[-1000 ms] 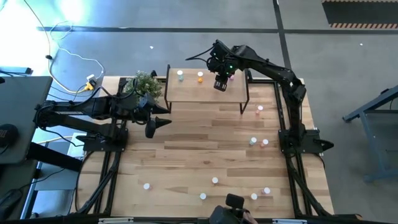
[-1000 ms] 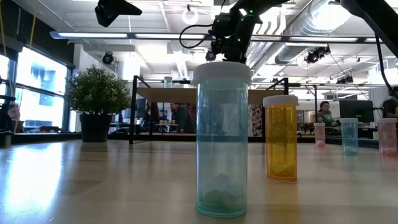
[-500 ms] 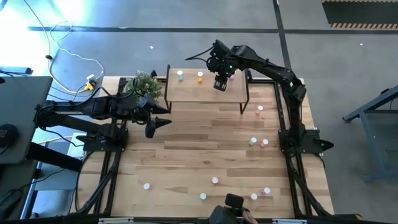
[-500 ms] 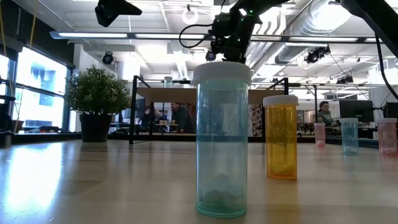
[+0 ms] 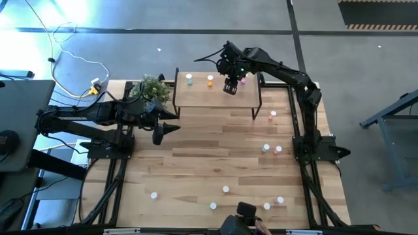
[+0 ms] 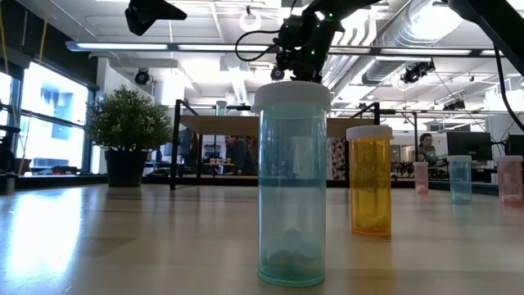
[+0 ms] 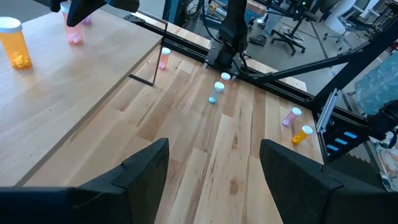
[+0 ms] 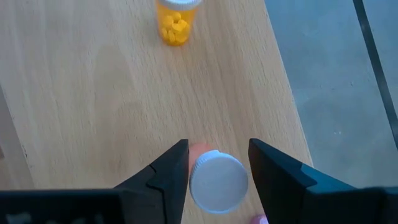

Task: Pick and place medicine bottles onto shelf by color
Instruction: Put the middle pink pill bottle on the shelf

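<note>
In the right wrist view, the white cap point(image 8: 217, 182) between the right gripper's point(image 8: 219, 163) fingers hides nearly all of the bottle beneath it; only a sliver of pink shows, so its contents cannot be read. The orange bottle point(image 8: 175, 18) farther along the shelf point(image 8: 93, 93) is cut off at its cap by the picture's edge. From above, the bottles point(image 5: 225, 189) on the near part of the table point(image 5: 196, 150) are mere specks (mostly caps), their colours unclear. The left gripper point(image 7: 214, 171) shows only partly.
</note>
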